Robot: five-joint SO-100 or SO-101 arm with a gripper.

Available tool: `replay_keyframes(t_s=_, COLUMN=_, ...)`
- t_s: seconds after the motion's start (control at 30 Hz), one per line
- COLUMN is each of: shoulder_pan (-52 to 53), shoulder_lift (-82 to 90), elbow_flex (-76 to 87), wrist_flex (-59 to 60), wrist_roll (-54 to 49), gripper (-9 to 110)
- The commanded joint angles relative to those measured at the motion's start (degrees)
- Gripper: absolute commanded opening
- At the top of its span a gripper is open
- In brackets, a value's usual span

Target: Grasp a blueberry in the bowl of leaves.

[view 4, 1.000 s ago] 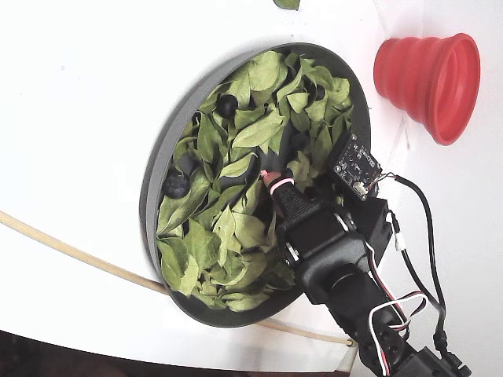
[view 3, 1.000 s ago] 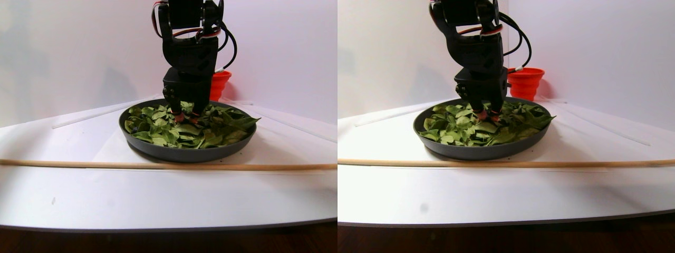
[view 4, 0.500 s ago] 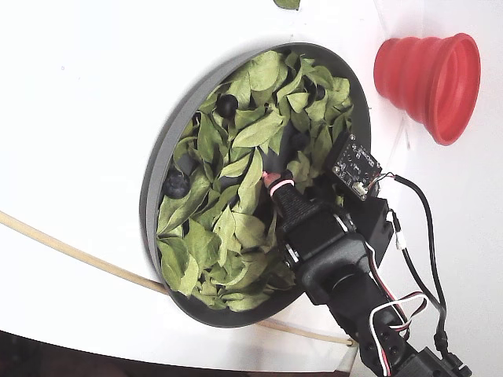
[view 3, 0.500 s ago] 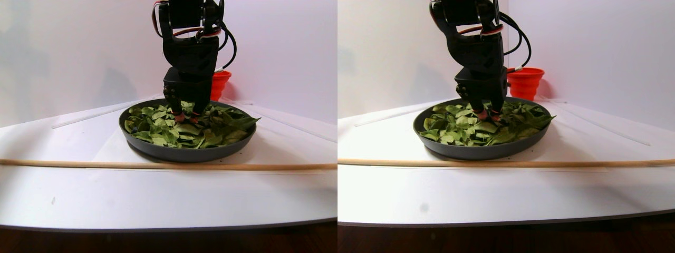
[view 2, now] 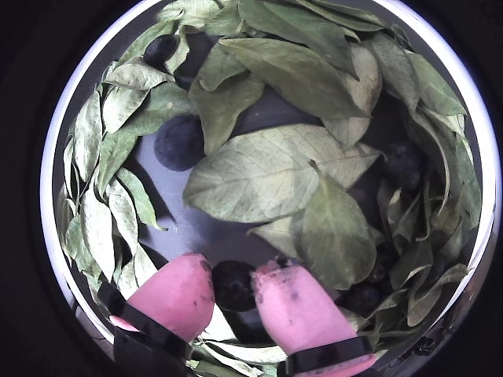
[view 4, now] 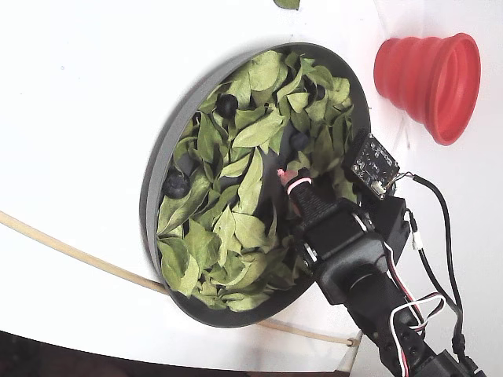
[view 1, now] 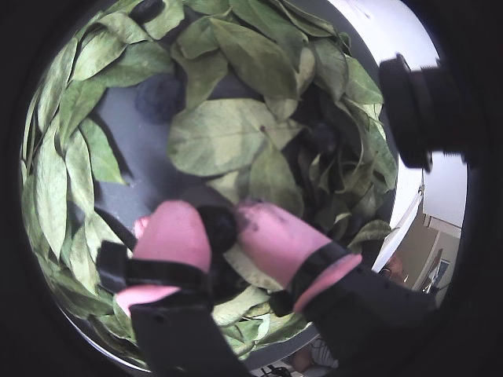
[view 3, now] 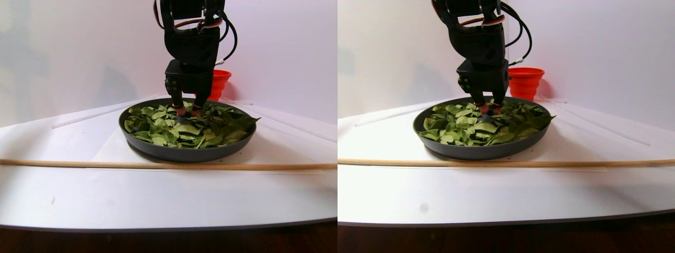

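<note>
Wrist views: gripper (view 2: 233, 284) down inside the bowl (view 4: 157, 169), pink fingertips (view 1: 174, 232) on either side of one blueberry (view 2: 233, 285), pressed against it or very nearly, on the bare grey floor at the near edge of the leaves (view 2: 271, 169). Closed around the berry by the look of it, though not lifted; berry apparently touching the bowl floor. Reach and closing judged done, or nearly; left to do: firm up the pinch and raise the fruit clear of the leaves. Another blueberry (view 2: 179, 142) lying loose on the bare floor farther in, half tucked under a leaf, with more dark berries showing at the right among the foliage. Stereo pair: arm reaching down at a slant over the bowl's far half, red cup (view 3: 219, 81) behind it, thin wooden stick (view 3: 158, 165) lying across the table in front. No brand, label or readable writing anywhere; small circuit board (view 4: 374, 165) on the wrist too fine to read.
</note>
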Motion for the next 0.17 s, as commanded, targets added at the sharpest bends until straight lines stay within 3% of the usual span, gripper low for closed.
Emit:
replay_keyframes(t_s=0.0, shoulder_pan=1.49, shoulder_lift=6.42, elbow_flex=-2.55, wrist_flex=0.09, wrist_roll=-0.88, gripper=9)
replay_keyframes(t_s=0.13, shoulder_pan=1.76, shoulder_lift=6.68, elbow_flex=-3.16, wrist_flex=0.26, wrist_roll=-1.23, gripper=9)
